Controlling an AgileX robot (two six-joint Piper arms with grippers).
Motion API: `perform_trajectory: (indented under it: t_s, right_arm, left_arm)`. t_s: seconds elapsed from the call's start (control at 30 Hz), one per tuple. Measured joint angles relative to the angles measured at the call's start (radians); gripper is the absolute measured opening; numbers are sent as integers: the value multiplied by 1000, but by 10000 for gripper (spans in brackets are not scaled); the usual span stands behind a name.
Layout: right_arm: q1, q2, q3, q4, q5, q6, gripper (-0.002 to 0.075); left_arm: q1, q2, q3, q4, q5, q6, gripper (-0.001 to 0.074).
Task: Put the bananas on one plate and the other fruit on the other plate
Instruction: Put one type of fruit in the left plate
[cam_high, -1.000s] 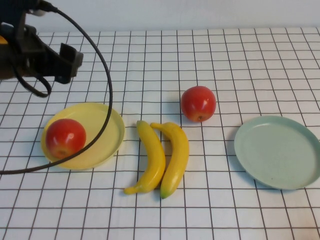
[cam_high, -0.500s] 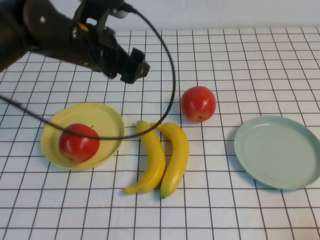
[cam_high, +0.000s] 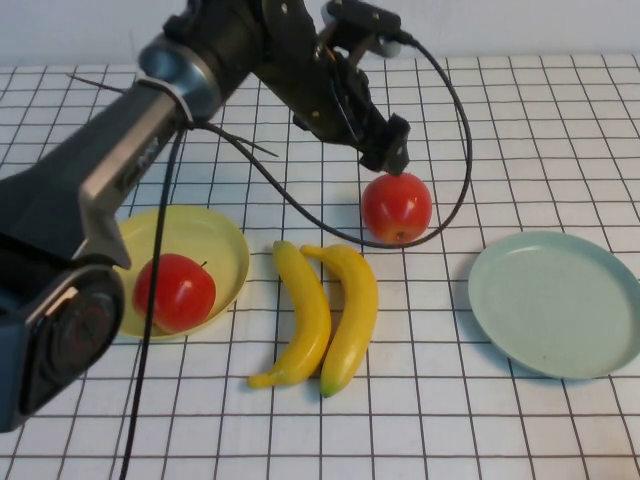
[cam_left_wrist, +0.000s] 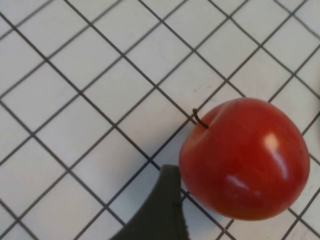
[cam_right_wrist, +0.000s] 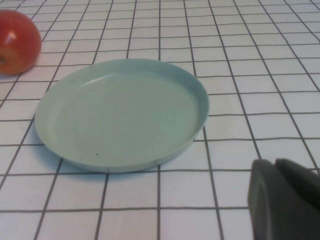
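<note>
One red apple (cam_high: 397, 207) lies on the gridded cloth behind the bananas; it fills much of the left wrist view (cam_left_wrist: 245, 157). My left gripper (cam_high: 388, 158) hovers open just behind and above it, one dark finger (cam_left_wrist: 160, 210) beside the fruit without touching. A second apple (cam_high: 175, 292) rests in the pale yellow plate (cam_high: 215, 235). Two bananas (cam_high: 325, 312) lie side by side at the centre. The blue-green plate (cam_high: 555, 303) sits bare at the right, also in the right wrist view (cam_right_wrist: 120, 112). My right gripper (cam_right_wrist: 274, 167) is shut and low near that plate, out of the high view.
My left arm and its black cable (cam_high: 455, 130) stretch from the lower left across the yellow plate's left side to the far centre. The white gridded cloth (cam_high: 480, 430) covers the whole table.
The left arm has swung from the far left to the right, ending over the loose apple. The apple in the yellow plate has shifted slightly right.
</note>
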Motion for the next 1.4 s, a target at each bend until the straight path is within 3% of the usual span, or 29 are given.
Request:
perform_trajectory:
  t_s: [0.57,1.4]
  right_arm:
    - [0,0,0,0,0,0,-17]
    - [0,0,0,0,0,0,-17]
  left_arm:
    - [-25,118,-12,-108,27,467,669]
    - [-10,173,-3,-200,-56,504,669]
